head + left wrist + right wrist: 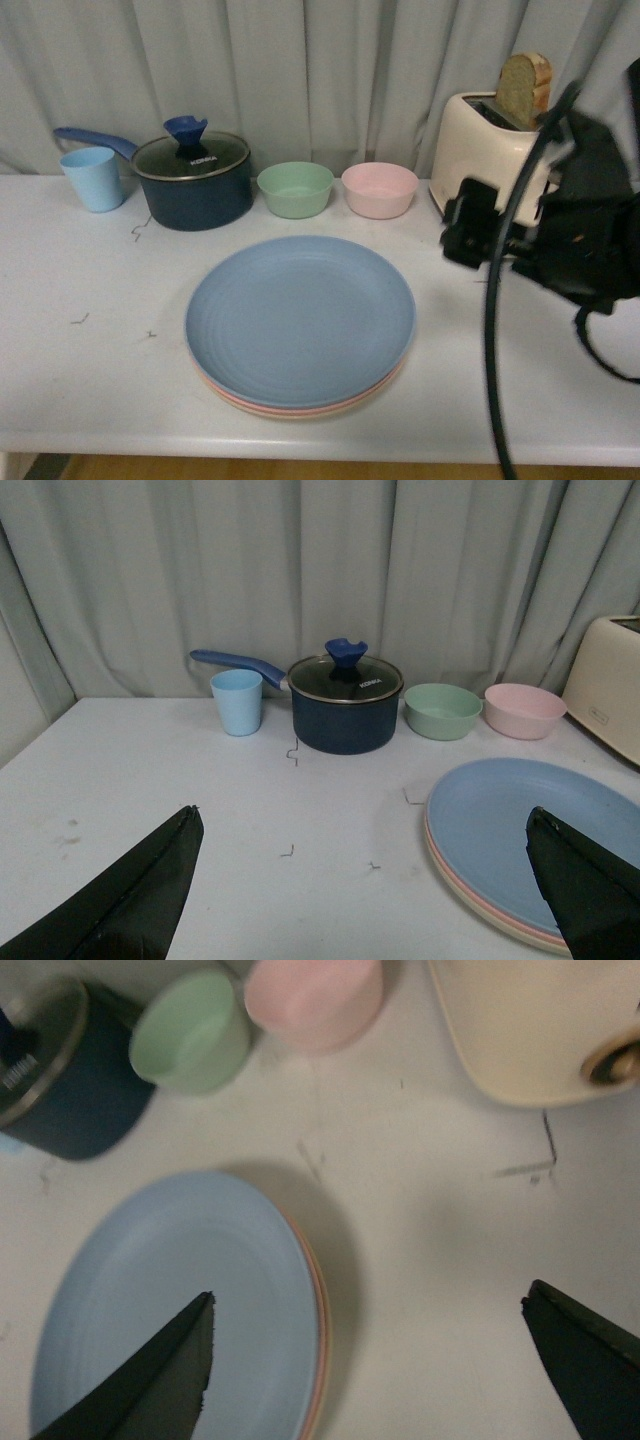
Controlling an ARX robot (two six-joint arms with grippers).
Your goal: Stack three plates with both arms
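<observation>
Cup [93, 178]: far left of the front view, beside the pot [193, 180]; well apart from the stack, so little risk here.
Left gripper [365, 880]: jaws spread wide and empty in its wrist view, well above the table [80, 280]; not seen in the front view. A careless sweep could nudge the stack edge.
Plates [300, 322]: centre of the front view, blue on top, pink and beige rims showing beneath at the lower edge. The stack looks finished but slightly offset; a bump could slide the top plate.
Bowls: green bowl [295, 189] and pink bowl [379, 189] just behind the stack.
Right gripper [365, 1360]: wide open, holding nothing, to the right of the stack.
Toaster [490, 150]: upper right, close behind the right arm [570, 220]; its cable [495, 330] could snag it on retreat.
</observation>
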